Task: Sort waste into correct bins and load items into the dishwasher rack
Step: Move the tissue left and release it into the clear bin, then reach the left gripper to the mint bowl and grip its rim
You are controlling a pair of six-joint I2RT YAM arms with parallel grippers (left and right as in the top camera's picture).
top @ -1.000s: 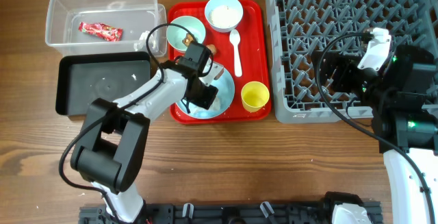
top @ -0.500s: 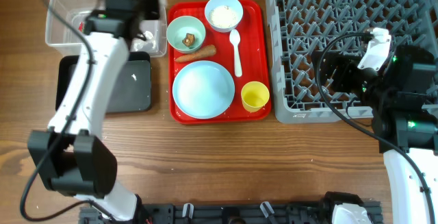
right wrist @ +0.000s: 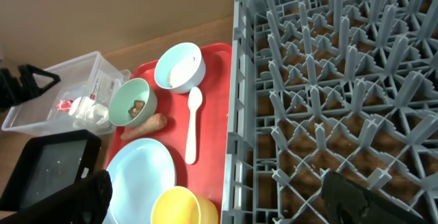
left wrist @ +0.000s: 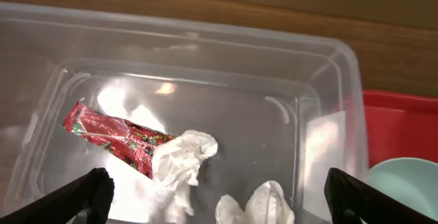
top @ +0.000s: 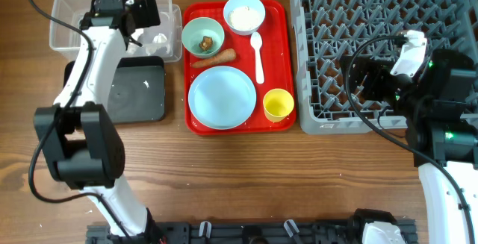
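My left gripper (top: 140,19) (left wrist: 220,195) hangs open over the clear tub (top: 71,9) (left wrist: 321,66), holding nothing. In the tub lie a red wrapper (left wrist: 109,136) and two crumpled tissues (left wrist: 183,157) (left wrist: 263,203). Beside it is the black tray (top: 138,87). The red serving tray (top: 280,20) carries a light-blue plate (top: 222,97) (right wrist: 140,176), a teal bowl with a brown scrap (top: 203,36), a bowl of rice (top: 244,14), a carrot (top: 213,57), a white spoon (top: 258,54) and a yellow cup (top: 278,104). My right gripper (top: 366,80) (right wrist: 220,196) is open above the grey rack (top: 373,20).
The rack's upright pegs (right wrist: 328,80) fill the right side of the table. Bare wood lies along the front edge (top: 246,177). The black tray holds a few white specks (top: 146,83).
The left arm swung from over the plate on the red tray to above the clear tub, and its jaws went from shut to open. The right arm has not moved.
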